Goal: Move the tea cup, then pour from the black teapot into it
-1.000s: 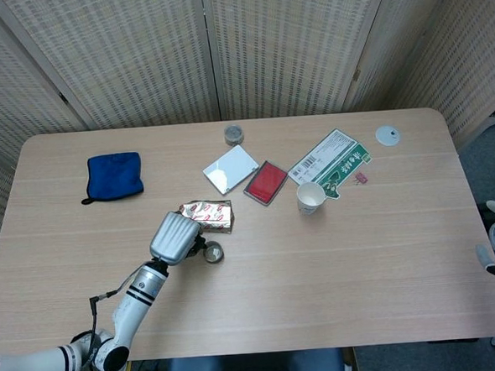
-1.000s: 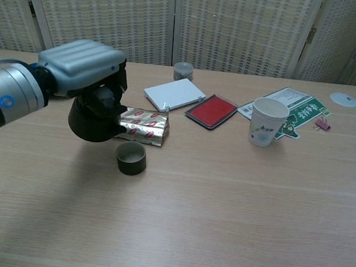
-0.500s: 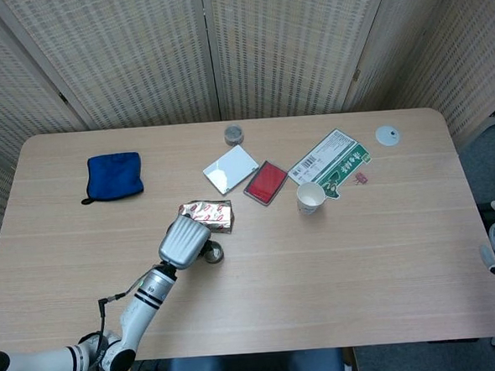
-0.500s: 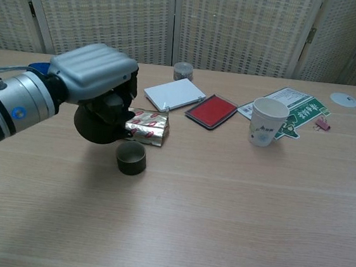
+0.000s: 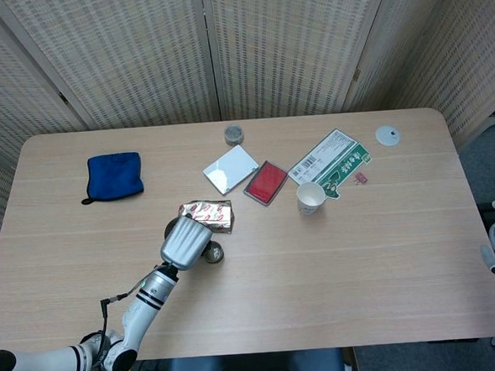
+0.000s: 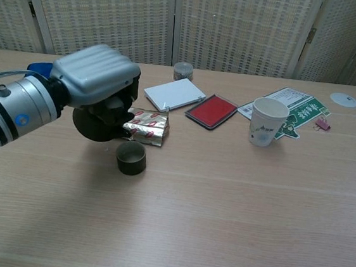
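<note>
The left hand (image 6: 98,77) grips the black teapot (image 6: 98,120), holding it above the table (image 6: 233,216) and tilted toward the tea cup (image 6: 131,158). The tea cup stands upright on the table just below and in front of the teapot, near the foil packet (image 6: 145,125) (touching or apart cannot be told). In the head view the left hand (image 5: 184,241) covers most of the teapot, with the tea cup (image 5: 213,254) just beside it. The right hand appears in neither view. Further along the table stand a paper cup (image 6: 267,122), a red pad (image 6: 211,110) and a blue cloth (image 5: 114,175).
</note>
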Controlling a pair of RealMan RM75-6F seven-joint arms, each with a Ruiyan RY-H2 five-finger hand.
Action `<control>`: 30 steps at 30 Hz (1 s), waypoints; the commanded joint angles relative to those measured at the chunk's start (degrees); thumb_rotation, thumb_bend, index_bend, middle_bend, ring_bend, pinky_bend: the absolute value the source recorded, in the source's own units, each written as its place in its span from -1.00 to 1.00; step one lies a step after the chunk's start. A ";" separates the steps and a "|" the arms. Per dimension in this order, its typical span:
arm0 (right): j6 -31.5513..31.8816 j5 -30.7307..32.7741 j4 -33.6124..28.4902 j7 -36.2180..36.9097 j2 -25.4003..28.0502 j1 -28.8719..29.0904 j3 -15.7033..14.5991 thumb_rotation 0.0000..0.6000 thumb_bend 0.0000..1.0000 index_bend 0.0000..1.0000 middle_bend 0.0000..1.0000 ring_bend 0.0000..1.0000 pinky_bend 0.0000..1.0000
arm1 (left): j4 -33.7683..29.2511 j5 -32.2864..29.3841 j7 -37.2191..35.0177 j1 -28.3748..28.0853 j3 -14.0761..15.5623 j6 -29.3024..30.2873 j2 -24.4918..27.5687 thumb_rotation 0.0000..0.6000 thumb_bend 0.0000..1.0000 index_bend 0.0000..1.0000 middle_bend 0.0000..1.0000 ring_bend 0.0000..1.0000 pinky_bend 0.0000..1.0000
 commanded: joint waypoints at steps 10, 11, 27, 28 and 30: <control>0.11 0.00 0.13 0.23 0.05 -0.16 0.01 1.00 -0.50 -0.53 -0.53 -0.63 -0.50 | 1.74 1.92 1.99 0.00 0.76 1.04 -0.75 1.00 -0.28 1.00 1.00 0.92 0.33; 0.10 0.03 0.15 0.24 0.06 -0.18 0.00 1.00 -0.50 -0.53 -0.53 -0.63 -0.50 | 1.83 1.97 2.14 0.00 0.77 1.06 -0.79 1.00 -0.28 1.00 1.00 0.92 0.33; 0.21 0.00 0.14 0.29 0.11 -0.26 0.11 1.00 -0.50 -0.53 -0.53 -0.63 -0.50 | 3.51 3.69 3.29 0.30 1.37 1.61 -0.70 1.00 -0.28 1.00 1.00 0.92 0.33; 0.21 0.00 0.13 0.28 0.10 -0.26 0.11 1.00 -0.50 -0.53 -0.53 -0.63 -0.50 | 3.61 3.85 3.33 0.30 1.40 1.68 -0.72 1.00 -0.28 1.00 1.00 0.92 0.33; 0.23 -0.03 0.11 0.27 0.12 -0.27 0.10 1.00 -0.50 -0.53 -0.53 -0.63 -0.50 | 3.65 3.98 3.26 0.37 1.44 1.73 -0.76 1.00 -0.28 1.00 1.00 0.92 0.33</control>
